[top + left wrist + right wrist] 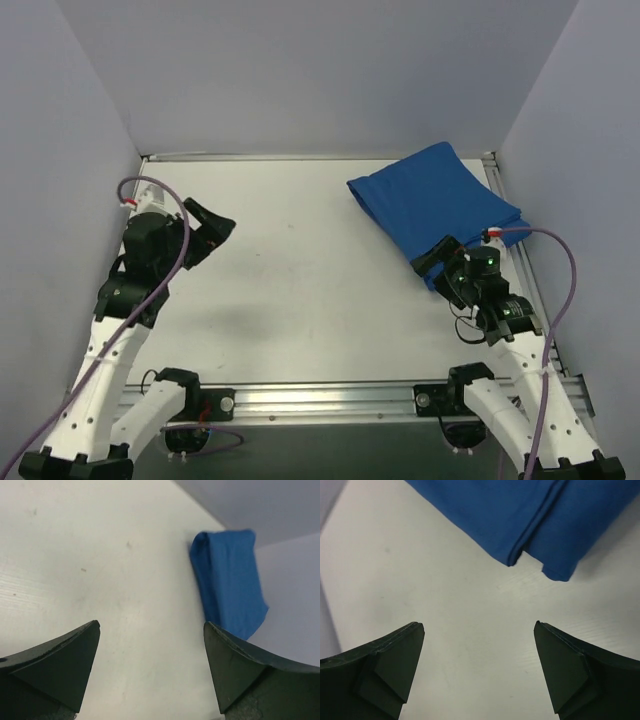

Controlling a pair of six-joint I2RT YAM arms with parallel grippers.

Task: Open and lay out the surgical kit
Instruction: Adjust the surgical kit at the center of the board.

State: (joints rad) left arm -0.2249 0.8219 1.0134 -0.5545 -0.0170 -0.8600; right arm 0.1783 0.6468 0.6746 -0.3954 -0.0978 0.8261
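The surgical kit is a closed royal-blue cloth bundle (435,205) lying at the back right of the white table. It also shows in the left wrist view (227,580) and the right wrist view (535,515), where folded layered edges face me. The mesh tray and the steel instruments are hidden inside the wrap. My right gripper (438,262) is open and empty, hovering just off the bundle's near corner. My left gripper (212,226) is open and empty over the table's left side, far from the bundle.
Grey walls close in the table on the left, back and right. A metal rail (330,398) runs along the near edge between the arm bases. Purple cables (165,200) loop off both arms.
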